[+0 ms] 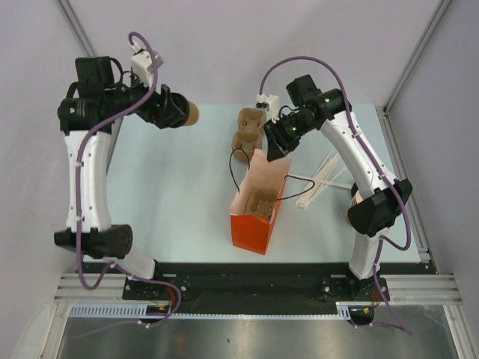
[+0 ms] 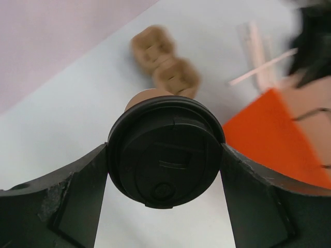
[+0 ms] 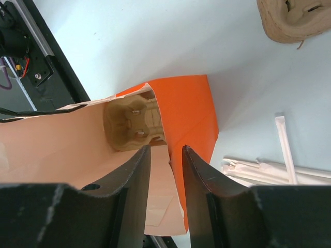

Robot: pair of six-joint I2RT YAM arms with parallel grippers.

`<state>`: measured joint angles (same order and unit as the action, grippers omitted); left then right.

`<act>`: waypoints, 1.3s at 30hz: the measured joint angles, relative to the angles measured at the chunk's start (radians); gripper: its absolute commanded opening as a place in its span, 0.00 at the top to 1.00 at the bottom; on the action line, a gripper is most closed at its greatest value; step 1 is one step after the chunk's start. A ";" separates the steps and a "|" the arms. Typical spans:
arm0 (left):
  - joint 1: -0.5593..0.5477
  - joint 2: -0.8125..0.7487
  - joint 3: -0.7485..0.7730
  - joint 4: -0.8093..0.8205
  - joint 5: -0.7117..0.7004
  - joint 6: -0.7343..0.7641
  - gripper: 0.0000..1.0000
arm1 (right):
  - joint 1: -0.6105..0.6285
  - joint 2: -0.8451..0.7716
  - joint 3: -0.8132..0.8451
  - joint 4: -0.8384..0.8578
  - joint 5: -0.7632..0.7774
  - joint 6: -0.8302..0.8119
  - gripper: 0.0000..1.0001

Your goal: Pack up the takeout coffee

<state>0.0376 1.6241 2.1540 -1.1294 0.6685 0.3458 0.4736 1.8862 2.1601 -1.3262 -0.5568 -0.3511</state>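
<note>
Robot lab cell, aluminium frame (image 1: pixel 419 54), grey walls (image 1: pixel 224 37)

takeout coffee (image 2: pixel 165 155) gripped between jaws, pulp carrier (image 2: pixel 165 64) behind, orange bag (image 2: pixel 269 132) right

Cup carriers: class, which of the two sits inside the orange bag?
The nearer carrier, down in the open bag; the other carrier lies on the table beyond it.

Takeout coffee (image 1: pixel 190 114) of tan paper, matt black plastic lid (image 2: pixel 164 152); rough moulded-pulp carrier (image 1: pixel 248 129).
</note>
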 measured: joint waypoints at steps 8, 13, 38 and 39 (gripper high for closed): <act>-0.332 -0.190 0.002 0.053 0.098 -0.064 0.91 | 0.003 0.000 -0.002 0.001 0.018 0.000 0.68; -0.560 -0.195 -0.008 0.074 0.088 -0.112 0.92 | 0.010 0.000 -0.003 0.004 0.020 0.000 0.97; -0.825 -0.121 -0.363 0.064 -0.270 -0.061 0.96 | 0.013 -0.002 -0.014 0.023 0.014 0.090 1.00; -0.821 -0.118 -0.367 0.063 -0.280 -0.055 0.96 | 0.008 -0.003 -0.020 0.024 0.011 0.093 1.00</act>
<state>-0.7830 1.5063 1.7870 -1.0664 0.3885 0.2905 0.4816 1.8835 2.1399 -1.3022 -0.5457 -0.2581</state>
